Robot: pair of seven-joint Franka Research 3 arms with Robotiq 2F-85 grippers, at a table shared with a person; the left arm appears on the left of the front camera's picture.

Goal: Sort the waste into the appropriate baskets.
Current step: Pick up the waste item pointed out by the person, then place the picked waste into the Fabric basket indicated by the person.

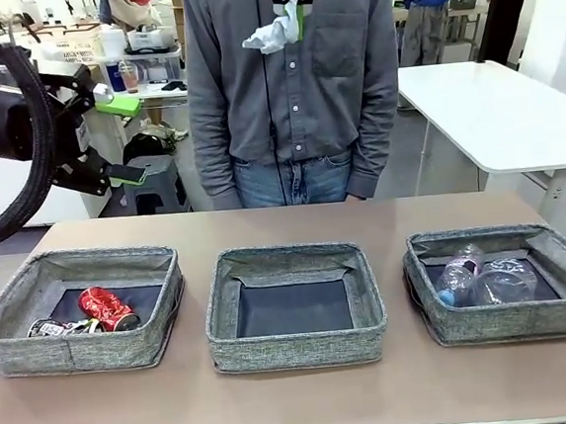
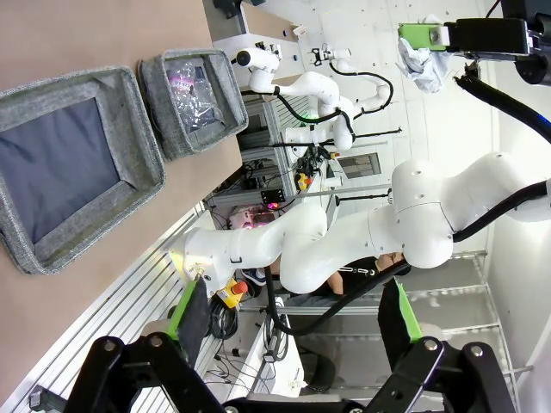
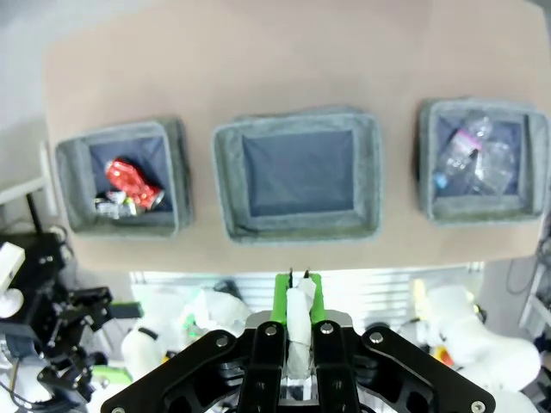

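Wrapper (image 1: 272, 34): crumpled white-and-blue paper, soft and creased, a loose irregular wad; held high above the table at 12 o'clock in the front view, in front of the person's grey shirt
Right gripper (image 1: 293, 18): black fingers with green pads, pinched tight on the wrapper; in the right wrist view (image 3: 297, 297) the white wad sits squeezed between the two green pads
Left gripper (image 1: 130, 136): black, green pads, jaws spread wide with nothing between them; raised at 10 o'clock off the table's left side; in the left wrist view (image 2: 297, 323) both fingers stand well apart
Baskets: three alike, shallow, rectangular, grey woven fabric, soft folded rims, dark flat bottoms, set in a row across the brown table (image 1: 299, 399)
Left basket (image 1: 17, 339), 9 o'clock: crushed red can (image 1: 105, 309), dented shiny metal; silver-and-black soda can (image 1: 55, 328) lying just beside it
Middle basket (image 1: 295, 350), 6 o'clock: bare dark bottom
Right basket (image 1: 511, 326), 3 o'clock: clear plastic bottle (image 1: 459, 274) on its side, touching a clear plastic cup (image 1: 507, 280), both glossy and see-through
Person (image 1: 292, 92): standing at the far edge, grey button shirt, jeans
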